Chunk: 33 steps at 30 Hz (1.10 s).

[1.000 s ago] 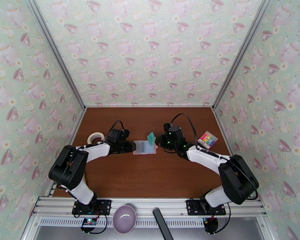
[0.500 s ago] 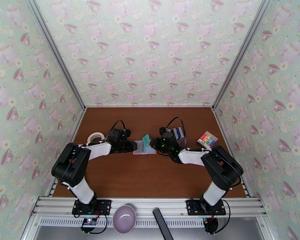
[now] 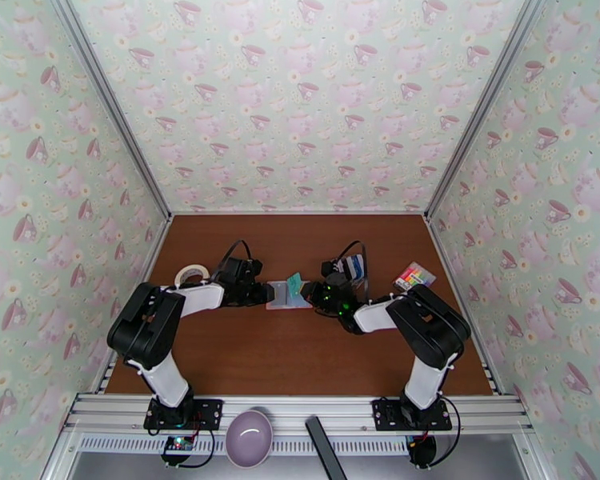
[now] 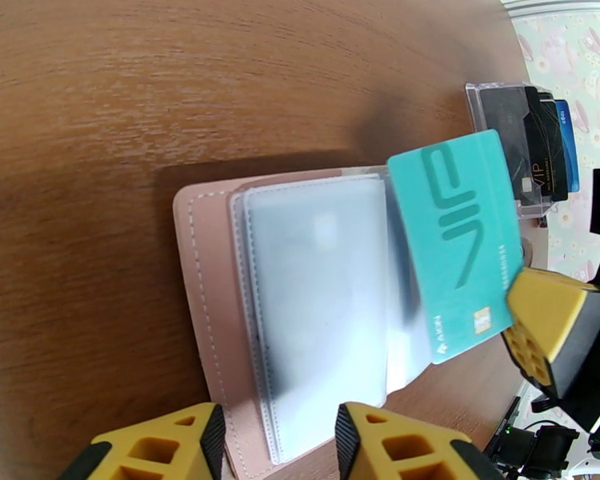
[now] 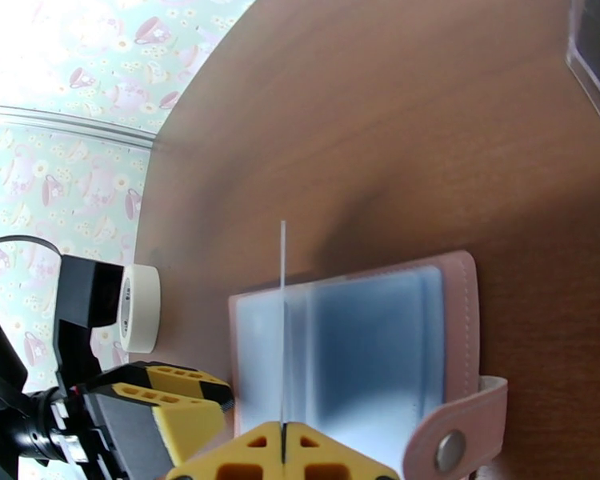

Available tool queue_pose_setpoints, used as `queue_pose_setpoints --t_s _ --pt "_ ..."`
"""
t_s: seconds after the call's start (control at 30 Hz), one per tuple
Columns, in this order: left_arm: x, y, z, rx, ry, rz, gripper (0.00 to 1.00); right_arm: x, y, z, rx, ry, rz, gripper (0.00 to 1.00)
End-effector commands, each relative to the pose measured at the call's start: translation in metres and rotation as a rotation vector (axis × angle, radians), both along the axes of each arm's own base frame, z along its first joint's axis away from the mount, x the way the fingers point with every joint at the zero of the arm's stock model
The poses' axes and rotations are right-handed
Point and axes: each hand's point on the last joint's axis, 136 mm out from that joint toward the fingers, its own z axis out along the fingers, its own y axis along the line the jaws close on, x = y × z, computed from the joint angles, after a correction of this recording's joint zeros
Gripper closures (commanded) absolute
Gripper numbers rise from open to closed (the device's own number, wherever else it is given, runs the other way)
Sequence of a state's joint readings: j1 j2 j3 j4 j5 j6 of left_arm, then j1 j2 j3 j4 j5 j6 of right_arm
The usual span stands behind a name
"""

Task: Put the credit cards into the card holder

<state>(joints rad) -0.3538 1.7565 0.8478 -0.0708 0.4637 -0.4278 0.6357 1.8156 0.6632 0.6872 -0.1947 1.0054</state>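
The pink card holder [image 3: 287,296] lies open on the table, its clear pockets [image 4: 316,306] facing up and its snap tab [image 5: 452,450] at the near corner. My right gripper [image 3: 310,293] is shut on a teal credit card [image 4: 456,250], which is tilted over the holder's right half; edge-on it looks like a thin line [image 5: 282,314]. My left gripper [image 4: 274,450] is open, with its fingers [image 4: 168,446] over the holder's left edge. More credit cards [image 4: 532,146] stand bunched in a clear stand [image 3: 352,268] behind the right gripper.
A roll of white tape [image 3: 190,275] lies behind the left arm. A colourful small box [image 3: 413,277] sits near the right wall. A purple bowl [image 3: 249,436] and a black bar [image 3: 324,446] rest on the front rail.
My right arm has folded in and carried the teal card left and down, closer over the holder. The card stand now shows behind it. The left gripper has stayed put.
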Motion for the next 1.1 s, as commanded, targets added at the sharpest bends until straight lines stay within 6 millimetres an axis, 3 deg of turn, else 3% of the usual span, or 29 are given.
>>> queue_pose_setpoints --t_s 0.0,1.07 --pt "0.004 0.007 -0.011 0.045 0.015 0.008 0.57 -0.001 0.003 0.001 0.032 -0.014 0.0 0.96" --pt "-0.004 0.004 -0.032 0.051 0.066 0.006 0.6 -0.015 0.007 -0.022 0.052 0.03 0.026 0.96"
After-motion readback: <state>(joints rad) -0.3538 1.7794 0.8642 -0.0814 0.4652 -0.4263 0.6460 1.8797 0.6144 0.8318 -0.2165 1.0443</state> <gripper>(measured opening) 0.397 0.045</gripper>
